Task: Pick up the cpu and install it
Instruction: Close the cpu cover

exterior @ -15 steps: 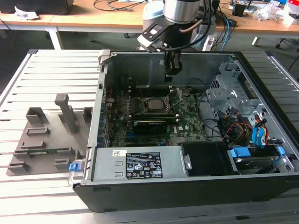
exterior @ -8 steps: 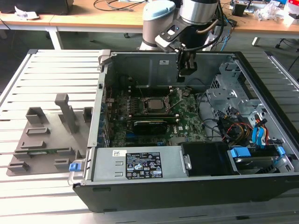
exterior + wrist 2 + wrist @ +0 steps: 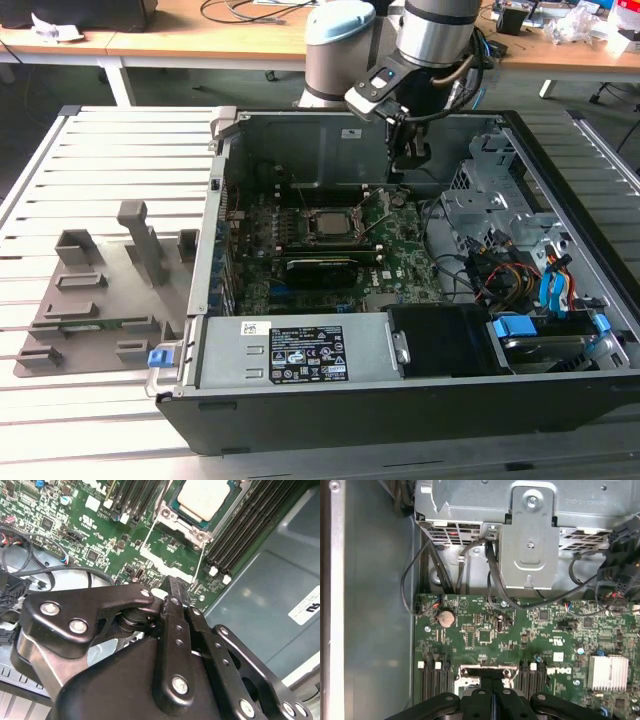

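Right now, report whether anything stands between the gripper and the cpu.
Nothing visible does. In the second wrist view the cpu lies uncovered in its socket, and the gripper hangs above the motherboard beside it, open air between them.

The black metal gripper (image 3: 174, 584), fingers pressed together, is hanging above the green circuit board (image 3: 100, 525). At its one o'clock, the flat silver-grey square cpu (image 3: 202, 497) is sitting in a metal-framed socket (image 3: 170, 517).

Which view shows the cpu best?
The second wrist view: the cpu lies in the socket frame, silver top plain. The exterior view shows the cpu small on the motherboard. The first wrist view catches the socket frame beside the gripper.
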Robot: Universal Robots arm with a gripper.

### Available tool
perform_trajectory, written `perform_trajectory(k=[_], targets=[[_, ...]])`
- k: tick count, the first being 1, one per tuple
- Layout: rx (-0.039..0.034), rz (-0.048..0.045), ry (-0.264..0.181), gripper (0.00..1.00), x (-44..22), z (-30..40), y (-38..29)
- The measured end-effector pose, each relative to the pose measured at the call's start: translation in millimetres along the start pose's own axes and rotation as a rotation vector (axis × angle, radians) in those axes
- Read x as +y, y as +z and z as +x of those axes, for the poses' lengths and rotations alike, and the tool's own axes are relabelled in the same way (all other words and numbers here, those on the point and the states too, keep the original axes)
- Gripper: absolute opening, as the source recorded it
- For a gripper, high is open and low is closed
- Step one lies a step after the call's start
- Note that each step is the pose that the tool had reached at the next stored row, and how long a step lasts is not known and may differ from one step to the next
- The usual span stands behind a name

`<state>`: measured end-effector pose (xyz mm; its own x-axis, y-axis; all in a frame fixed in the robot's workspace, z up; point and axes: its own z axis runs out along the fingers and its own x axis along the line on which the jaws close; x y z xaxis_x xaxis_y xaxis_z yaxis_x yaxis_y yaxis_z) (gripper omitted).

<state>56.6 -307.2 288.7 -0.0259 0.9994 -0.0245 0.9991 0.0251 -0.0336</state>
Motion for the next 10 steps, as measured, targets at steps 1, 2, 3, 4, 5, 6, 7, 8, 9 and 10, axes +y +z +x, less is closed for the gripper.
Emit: perform_trajectory(k=[1,2,3,4,5,6,7,8,9,10], targets=[[-0.0001,0.0002,0.0,0.11,1.4,0.3,1.3],[0.0,0.0003,0.0,0.11,2.4,0.5,2.6],[0.0,0.0004,-0.001,0.11,5.1,1.0,6.0],[-0.0001,0.0005,-0.002,0.11,6.6,1.2,9.5],[-0.0002,0.0006,-0.003,0.11,7.5,1.3,13.5],[-0.0001,0.0007,-0.003,0.11,10.9,2.1,17.2],[-0.0001,0.0009,-0.004,0.11,12.1,2.6,20.1],[-0.0001,0.001,-0.004,0.11,12.8,2.9,22.0],[-0.0001,0.0009,-0.004,0.11,13.3,3.1,23.7],[-0.0002,0.001,-0.005,0.11,13.9,3.5,26.7]])
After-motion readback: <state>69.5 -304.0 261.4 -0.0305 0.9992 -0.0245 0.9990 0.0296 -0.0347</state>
